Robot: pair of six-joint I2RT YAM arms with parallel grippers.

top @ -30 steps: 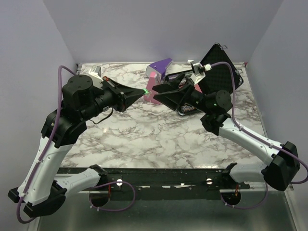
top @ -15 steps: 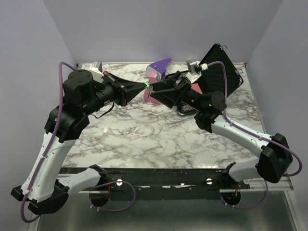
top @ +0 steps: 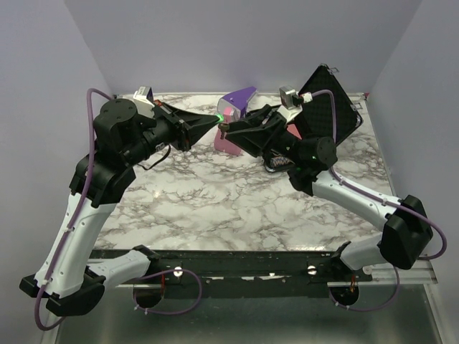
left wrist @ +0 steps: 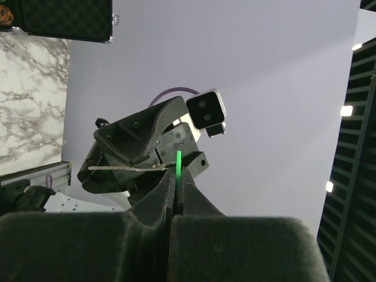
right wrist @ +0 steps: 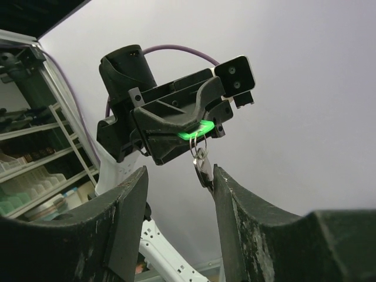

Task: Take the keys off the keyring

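My left gripper (top: 214,120) is shut on the green key head (top: 217,116) and holds it in the air above the back of the marble table. In the left wrist view the green head (left wrist: 177,163) sticks out edge-on between the shut fingertips. In the right wrist view the green head (right wrist: 197,128) carries the thin keyring (right wrist: 198,143), and a silvery key (right wrist: 202,165) hangs from it. My right gripper (right wrist: 180,174) is open, its fingers to either side just below the hanging key. The key lies close against the right finger (right wrist: 226,194). The right gripper also shows in the top view (top: 225,128).
A purple-and-pink wedge-shaped object (top: 240,100) stands at the back of the marble table (top: 229,201), right behind both grippers. An open black case (top: 326,104) with foam lining leans at the back right, behind the right arm.
My left gripper has lifted the green key up and toward the back. My right gripper has followed it and stays tip to tip with it.
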